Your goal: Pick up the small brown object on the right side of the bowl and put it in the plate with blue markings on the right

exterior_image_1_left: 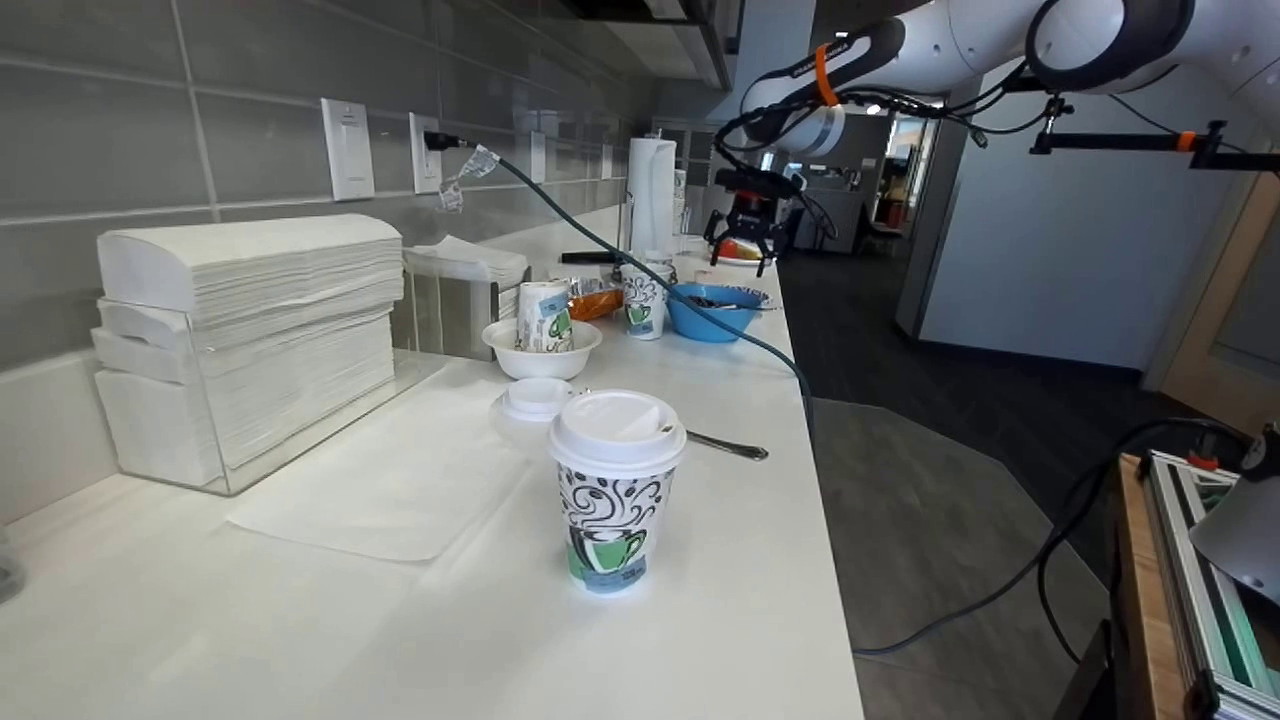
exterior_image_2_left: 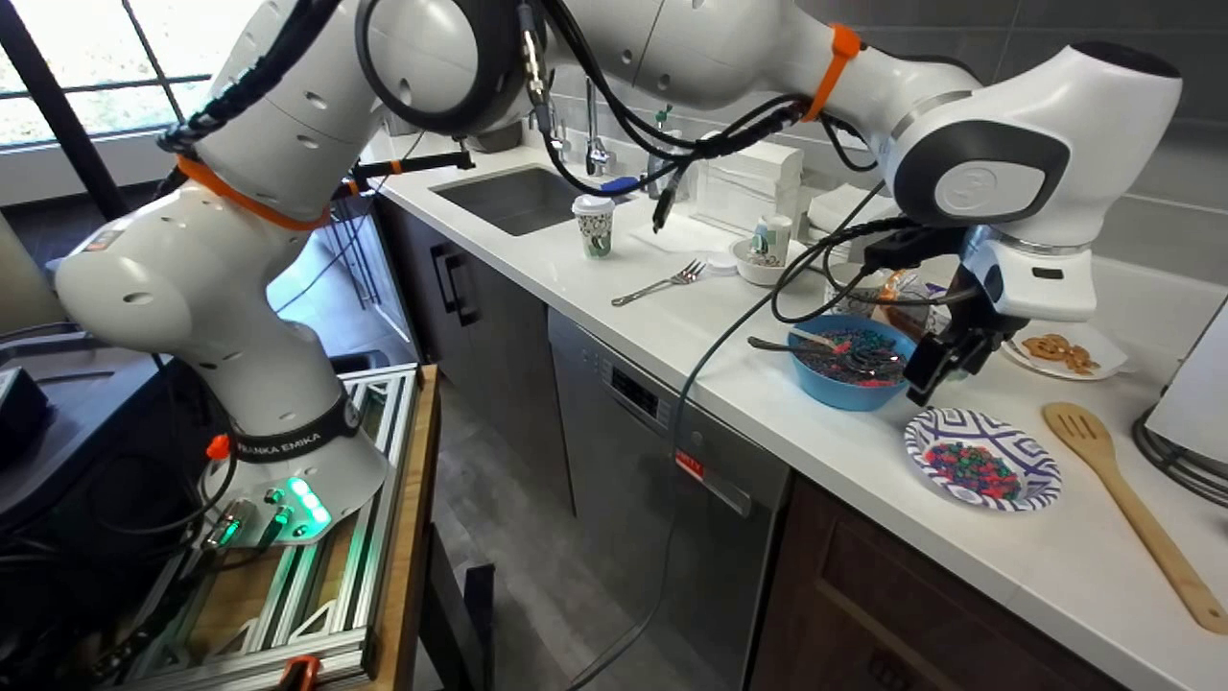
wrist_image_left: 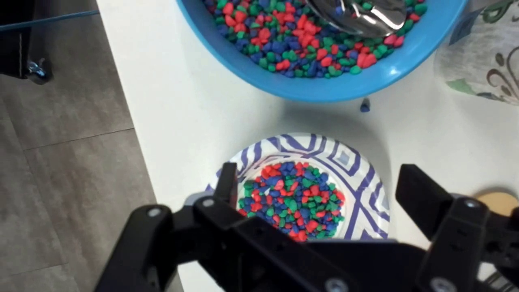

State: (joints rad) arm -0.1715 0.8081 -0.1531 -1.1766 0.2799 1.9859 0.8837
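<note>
The bench (wrist_image_left: 186, 121) holds a blue bowl (wrist_image_left: 300, 91) of coloured pebbles (wrist_image_left: 284, 36). Just beside the bowl sits the plate (wrist_image_left: 367, 184): white, rim banded violet-blue, middle strewn with red, green and blue pebbles. Near the bowl hangs the gripper (wrist_image_left: 318, 173), jaws wide apart. By the bowl's rim lies a dark-blue pebble (wrist_image_left: 365, 107).

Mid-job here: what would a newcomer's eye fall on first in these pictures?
Probably the white arm, arching across the upper part of an exterior view. In the wrist view, the blue bowl stands out at the top, holding red, green and blue bits. Below it lies the plate with blue markings, with similar bits, framed by the open hand.
</note>
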